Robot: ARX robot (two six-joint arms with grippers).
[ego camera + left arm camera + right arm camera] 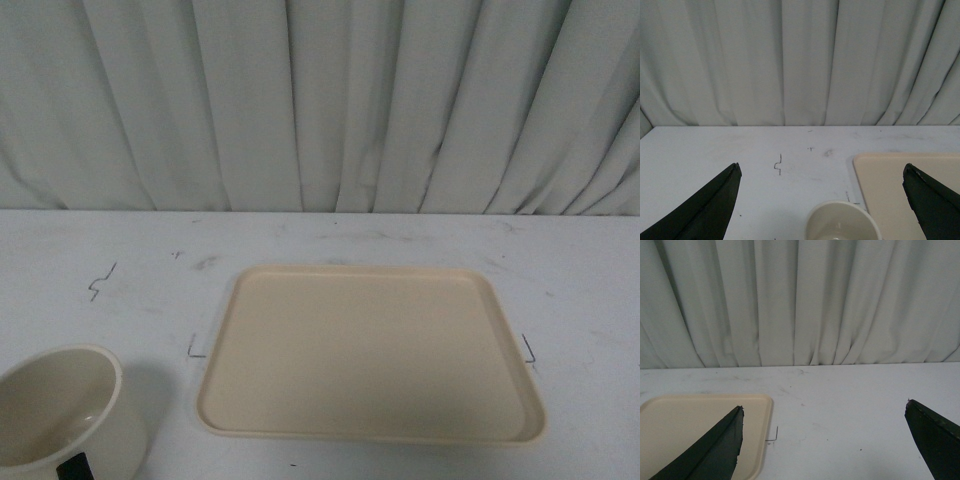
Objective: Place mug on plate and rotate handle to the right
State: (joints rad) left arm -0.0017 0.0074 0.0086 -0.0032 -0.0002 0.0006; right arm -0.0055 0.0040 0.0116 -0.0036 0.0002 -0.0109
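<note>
Mug [60,410] sits upright on the bench [580,300], down at the near left corner of the front view, its open mouth up and its cream inside on show. It is off the plate [370,436], just to that plate's left, with a strip of bare bench between them. The handle [75,467] shows only as a black scrap on the mug's near side, cut off by the frame's edge, so its exact heading is hard to call. The plate lies flat in the middle of the bench, beige, rounded at the corners, long side running left to right, with thin pen marks [197,348] on the bench at its left and right edges. Over to the left wrist view: the left gripper [821,166] is spread wide, both dark fingers [715,205] held above the bench, and the mug's rim peeks in low between them, nearer the finger that overlaps the plate. Right wrist view now: the right gripper [825,405] is spread just as wide, one finger over the plate's right edge, the other out over bare bench. A small squiggle [100,282] marks the bench beyond the mug. A pale pleated curtain [320,100] closes off the back.
</note>
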